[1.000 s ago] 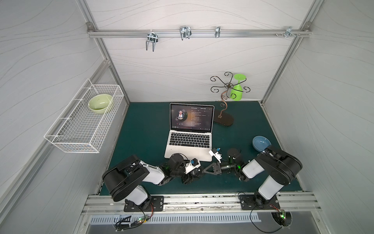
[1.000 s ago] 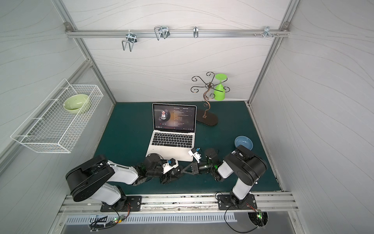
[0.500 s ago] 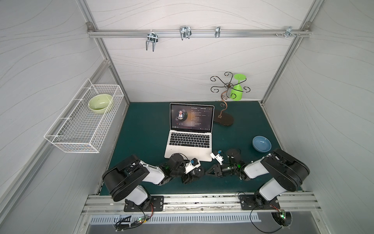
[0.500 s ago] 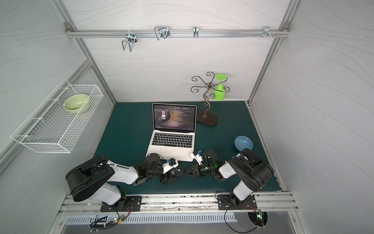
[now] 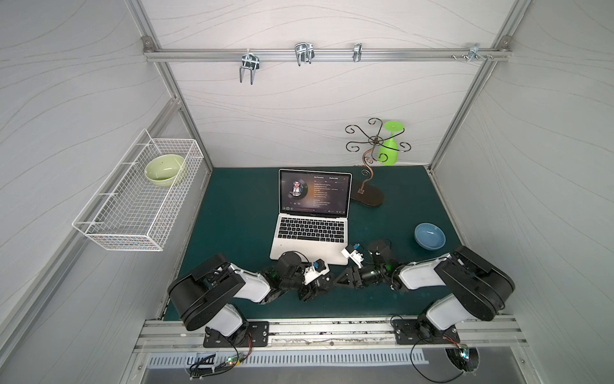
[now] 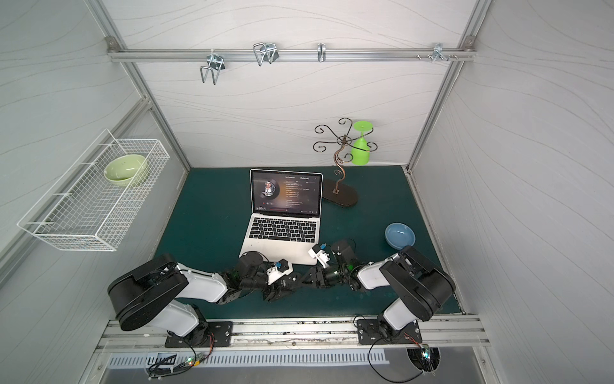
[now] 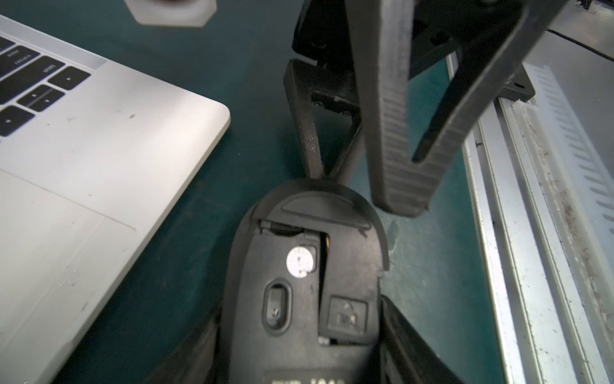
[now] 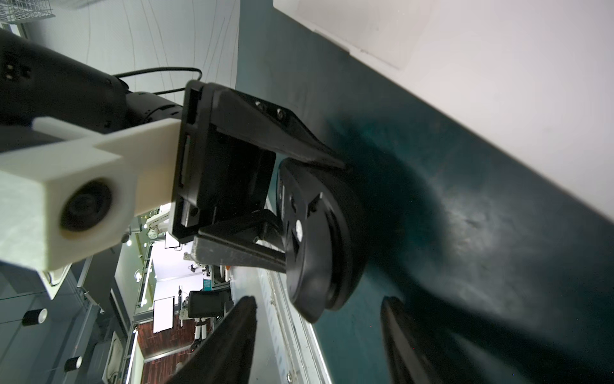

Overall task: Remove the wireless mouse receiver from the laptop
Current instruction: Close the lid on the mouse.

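The silver laptop stands open mid-table; its front corner shows in the left wrist view. My left gripper lies low in front of it, shut on a black mouse turned underside up. My right gripper faces the mouse's far end, open, nothing between its fingers. One finger nearly touches the mouse's edge. The wireless mouse receiver cannot be made out in any view.
A blue bowl sits right of the laptop. A curly wire stand with a hanging green glass stands at the back right. A wire basket holding a green bowl hangs on the left wall. A metal rail edges the front.
My right gripper has gone from shut to open beside the mouse, and its arm's elbow has shifted slightly right. The left arm and the mouse have not moved.
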